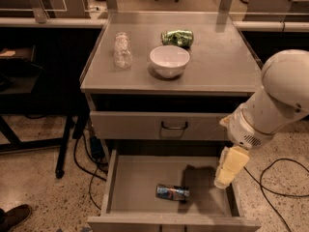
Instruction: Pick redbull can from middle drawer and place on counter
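A robot's white arm [270, 105] reaches down along the right side of a grey metal drawer cabinet, its cream-coloured gripper [225, 180] hanging over the right part of the open middle drawer [136, 178], close to the right wall. Whether the gripper is spread or closed cannot be told from this angle; it holds nothing that can be seen.

The redbull can [172, 192] lies on its side on the drawer's bare floor, toward the front edge and slightly right of centre, just left of the gripper and apart from it. A dark shadow [199, 175] falls on the floor just right of the can.

Above, the upper drawer front [130, 125] with its dark loop handle [174, 126] is shut. On the counter [219, 62] a white bowl [169, 60] stands upright near the middle, a dented green can [177, 37] lies on its side just behind it, and a clear plastic bottle [122, 50] lies to the bowl's left, well apart from it.

Black cables [282, 182] trail across the speckled floor to the right of the cabinet, and the toe of a brown shoe [14, 216] shows at the lower left corner.
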Controlling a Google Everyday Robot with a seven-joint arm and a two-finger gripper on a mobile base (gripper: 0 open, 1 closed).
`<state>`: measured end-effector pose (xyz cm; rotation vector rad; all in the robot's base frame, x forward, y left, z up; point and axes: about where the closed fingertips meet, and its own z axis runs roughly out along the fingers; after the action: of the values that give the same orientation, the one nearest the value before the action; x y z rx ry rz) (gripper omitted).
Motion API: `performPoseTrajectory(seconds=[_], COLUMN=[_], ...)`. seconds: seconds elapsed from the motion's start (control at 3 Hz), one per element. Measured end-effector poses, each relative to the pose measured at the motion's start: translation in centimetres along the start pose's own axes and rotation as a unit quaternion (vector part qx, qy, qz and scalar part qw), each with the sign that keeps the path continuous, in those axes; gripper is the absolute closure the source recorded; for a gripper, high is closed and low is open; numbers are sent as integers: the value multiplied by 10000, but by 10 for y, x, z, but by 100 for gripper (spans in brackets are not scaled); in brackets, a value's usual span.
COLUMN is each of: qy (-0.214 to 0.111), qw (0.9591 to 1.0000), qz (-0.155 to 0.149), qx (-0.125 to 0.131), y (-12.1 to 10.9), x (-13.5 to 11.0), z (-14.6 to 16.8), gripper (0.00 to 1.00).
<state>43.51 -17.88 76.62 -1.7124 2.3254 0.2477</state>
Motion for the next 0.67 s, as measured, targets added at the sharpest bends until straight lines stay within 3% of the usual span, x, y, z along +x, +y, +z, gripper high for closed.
performPoseTrajectory(seconds=[0.33, 0.67], qy=[-5, -313], qw=[10000, 9995], qz=[10, -30], qx=[-46, 23], y=[0, 2], x=[1, -1], z=[4, 20], gripper=[0, 0])
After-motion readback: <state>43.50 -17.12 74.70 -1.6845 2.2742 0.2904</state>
